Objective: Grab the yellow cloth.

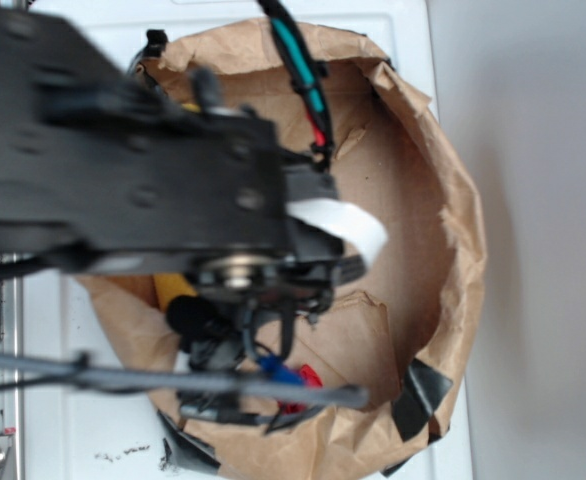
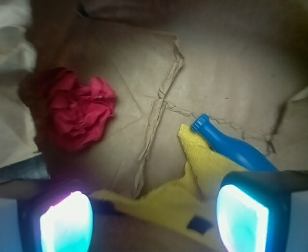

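Observation:
The yellow cloth (image 2: 164, 202) lies on the brown paper floor low in the wrist view, fuzzy, with a small dark square mark on it. One ragged corner of it runs up under the blue bottle (image 2: 233, 148). My gripper (image 2: 154, 223) is open, its two glowing pads (image 2: 64, 224) wide apart with the cloth lying between them. I cannot tell whether the pads touch the cloth. In the exterior view the arm hides most of the scene, and only a sliver of the yellow cloth (image 1: 170, 288) shows under it.
A crumpled red cloth wad (image 2: 80, 113) sits up and left of the gripper. Everything lies inside a round brown paper bag with a high torn rim (image 1: 461, 230), patched with black tape (image 1: 421, 392). The paper floor has a raised torn seam (image 2: 156, 113).

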